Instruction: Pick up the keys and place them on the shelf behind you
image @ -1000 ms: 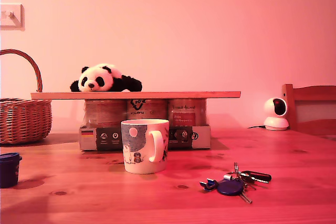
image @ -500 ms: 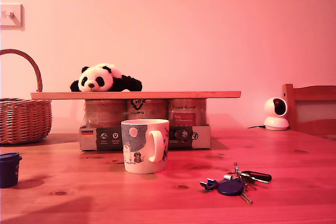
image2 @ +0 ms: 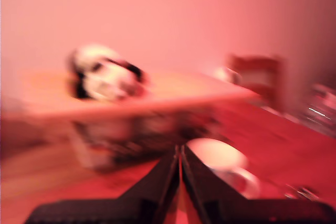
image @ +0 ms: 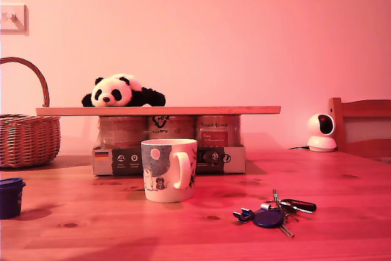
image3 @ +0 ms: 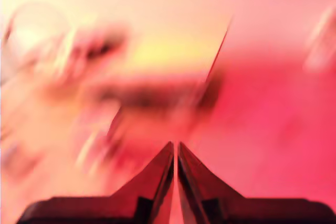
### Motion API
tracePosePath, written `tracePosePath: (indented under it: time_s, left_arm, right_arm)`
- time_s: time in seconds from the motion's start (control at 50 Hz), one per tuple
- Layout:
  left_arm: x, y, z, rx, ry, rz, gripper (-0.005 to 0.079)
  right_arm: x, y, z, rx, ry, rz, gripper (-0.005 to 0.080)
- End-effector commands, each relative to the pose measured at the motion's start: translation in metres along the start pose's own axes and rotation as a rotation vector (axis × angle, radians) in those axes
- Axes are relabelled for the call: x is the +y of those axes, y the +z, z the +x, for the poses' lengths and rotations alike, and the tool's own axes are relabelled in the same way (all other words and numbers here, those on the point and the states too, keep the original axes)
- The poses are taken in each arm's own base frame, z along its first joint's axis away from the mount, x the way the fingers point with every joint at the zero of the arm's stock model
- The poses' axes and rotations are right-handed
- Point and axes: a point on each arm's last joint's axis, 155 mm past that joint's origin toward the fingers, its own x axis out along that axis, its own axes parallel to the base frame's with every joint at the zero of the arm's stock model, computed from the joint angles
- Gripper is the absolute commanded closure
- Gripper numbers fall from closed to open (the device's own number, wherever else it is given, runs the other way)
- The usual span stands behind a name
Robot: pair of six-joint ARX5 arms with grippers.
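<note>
Lying flat on the pine tabletop [image: 342,236], the keys [image: 272,213] are sitting just where they were a second ago, toward the exterior view's right and a little in front of the mug [image: 169,170]; nothing on the table is shifting between the pictures. The shelf [image: 157,110] is resting on the jar pack [image: 169,143] behind the mug, with the plush panda [image: 122,91] on it. No arm is showing in the exterior view yet. Both wrist views are strongly blurred, so I judge the arms are moving. My first gripper [image2: 180,157] and my second gripper [image3: 175,153] are each keeping the jaws together, holding nothing. The pickup is not begun.
</note>
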Motion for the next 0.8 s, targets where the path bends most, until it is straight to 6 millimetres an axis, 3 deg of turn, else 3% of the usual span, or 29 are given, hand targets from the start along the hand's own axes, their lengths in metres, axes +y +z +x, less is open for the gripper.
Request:
tracePosePath:
  time_s: [0.0,0.16,0.46,0.58,0.7,0.78]
  left_arm:
    - [-0.005,0.0,0.001,0.007,-0.021,-0.008,0.0763]
    - [-0.016,-0.005,0.001,0.028,-0.073,-0.016,0.0763]
    - [-0.05,-0.012,-0.001,0.063,-0.236,-0.021,0.0763]
    - [-0.061,-0.014,-0.003,0.071,-0.287,-0.021,0.0763]
    - [-0.072,-0.015,-0.005,0.077,-0.336,-0.017,0.0763]
    - [-0.079,-0.02,-0.007,0.097,-0.37,-0.026,0.0763]
  right_arm:
    - [0.007,-0.008,0.004,0.074,0.039,0.039,0.0765]
    - [0.017,-0.018,0.014,0.24,0.097,0.171,0.0758]
    - [0.037,-0.028,0.043,0.546,0.128,0.415,0.0657]
    - [0.046,-0.038,0.058,0.681,0.13,0.444,0.0556]
    - [0.053,-0.05,0.07,0.791,0.114,0.449,0.0529]
    - [0.054,-0.055,0.08,0.841,0.091,0.445,0.0458]
